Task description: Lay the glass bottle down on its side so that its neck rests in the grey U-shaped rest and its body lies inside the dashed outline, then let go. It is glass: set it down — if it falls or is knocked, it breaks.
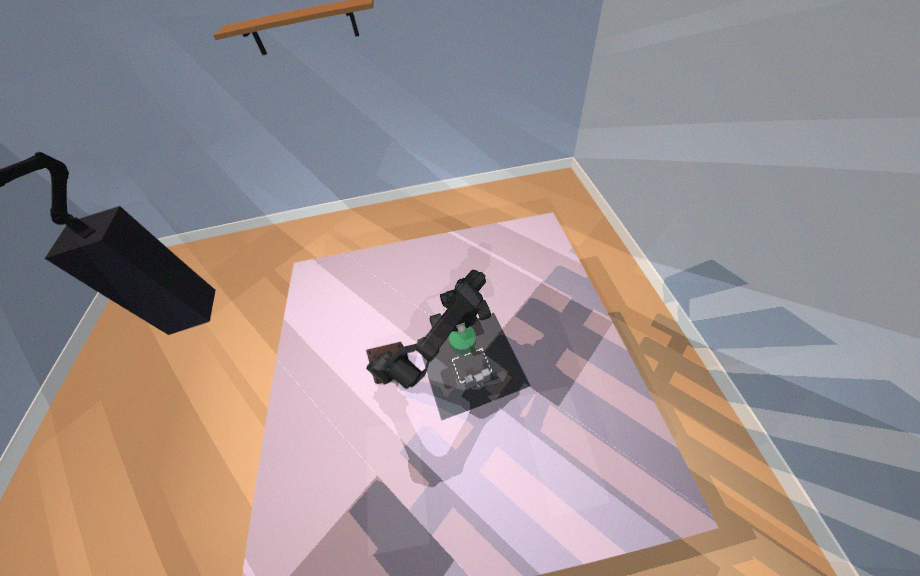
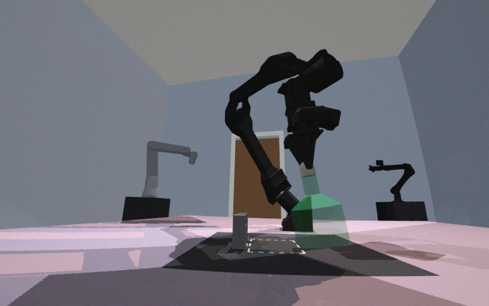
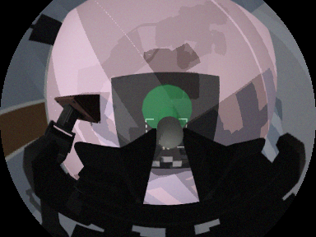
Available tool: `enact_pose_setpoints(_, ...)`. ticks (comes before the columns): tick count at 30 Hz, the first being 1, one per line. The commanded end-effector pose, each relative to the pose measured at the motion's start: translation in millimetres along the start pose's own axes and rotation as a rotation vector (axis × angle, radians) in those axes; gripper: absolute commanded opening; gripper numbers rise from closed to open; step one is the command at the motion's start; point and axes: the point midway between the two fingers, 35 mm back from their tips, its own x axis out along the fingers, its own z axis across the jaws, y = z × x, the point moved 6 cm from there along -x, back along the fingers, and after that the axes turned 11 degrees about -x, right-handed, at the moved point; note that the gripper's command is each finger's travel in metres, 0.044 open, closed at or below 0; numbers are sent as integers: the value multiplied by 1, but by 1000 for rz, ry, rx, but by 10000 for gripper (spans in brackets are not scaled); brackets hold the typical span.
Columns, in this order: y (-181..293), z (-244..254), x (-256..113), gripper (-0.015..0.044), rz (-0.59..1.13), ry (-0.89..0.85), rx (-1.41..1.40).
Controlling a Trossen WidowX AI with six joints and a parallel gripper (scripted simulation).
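Robotics lab-type room: separate robot arms stand on black pedestals; plain walls, one brown door.

Bottle translucent green; outline dashed white; rest grey.

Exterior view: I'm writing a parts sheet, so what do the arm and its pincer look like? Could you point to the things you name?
The arm (image 1: 450, 327) (image 2: 256, 145) is matte black, with slim angular links and bulky rounded joints. The pincer (image 1: 461, 327) (image 2: 308, 168) (image 3: 169, 132) is black too, its fingers tapering downward. No sleeve is visible.
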Motion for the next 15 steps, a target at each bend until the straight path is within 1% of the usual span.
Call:
enact_pose_setpoints(1,9,2,-2,122,8,0,0)
enact_pose_setpoints(15,20,4,-3,122,-19,0,0)
